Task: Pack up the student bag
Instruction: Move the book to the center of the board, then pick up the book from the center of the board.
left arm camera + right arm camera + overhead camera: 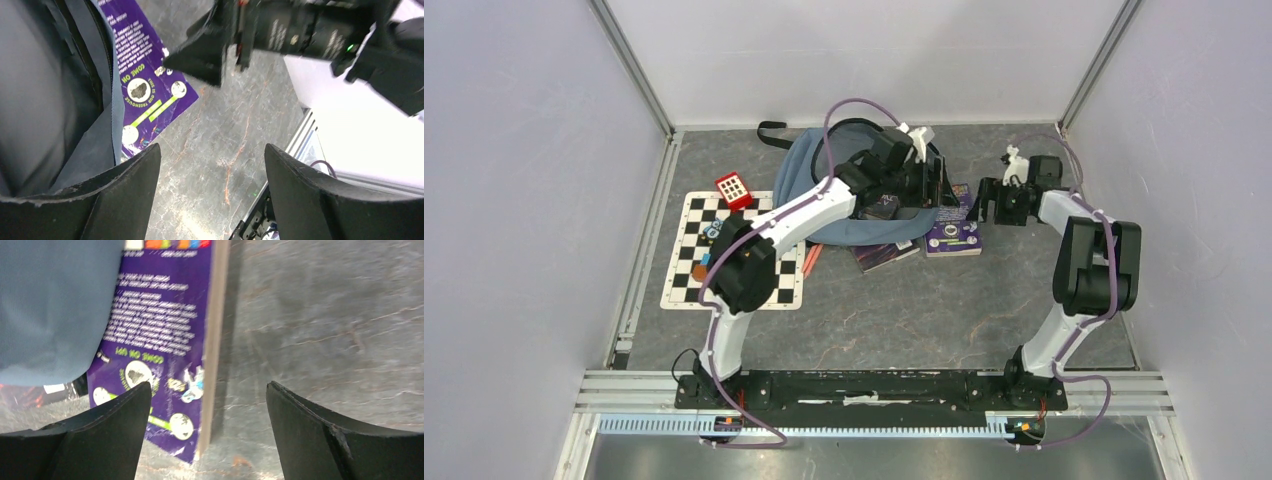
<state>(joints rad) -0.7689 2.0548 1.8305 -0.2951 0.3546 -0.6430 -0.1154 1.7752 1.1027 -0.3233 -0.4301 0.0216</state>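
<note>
Blue-grey backpack (pixel 809 165) in the upper middle of the overhead frame, lying on the grey table (pixel 904 310), black strap trailing toward the upper left. Left arm stretched across it, left gripper (pixel 932 183) just past its right edge. From the left wrist, fingers spread wide with only bare tabletop between them (pixel 212 150); backpack fabric (pixel 50 100) filling the left side of that frame.

Purple book (pixel 954 232) flat on the table just right of the backpack, its upper left corner tucked under the fabric (pixel 50 305). Darker book (pixel 884 255) poking out from under the backpack's lower edge, beside the purple one.

Right gripper (pixel 984 200) at upper right of centre, near the purple book's right edge. From the right wrist, fingers wide apart (pixel 209 385), gripping nothing, the book's right edge (pixel 160 330) in the gap.

Checkered mat (pixel 734 250) at left, red box with white squares (pixel 733 188) on its upper edge. Thin orange sticks (pixel 809 262) by the mat's right side, possibly pens, too small to tell
</note>
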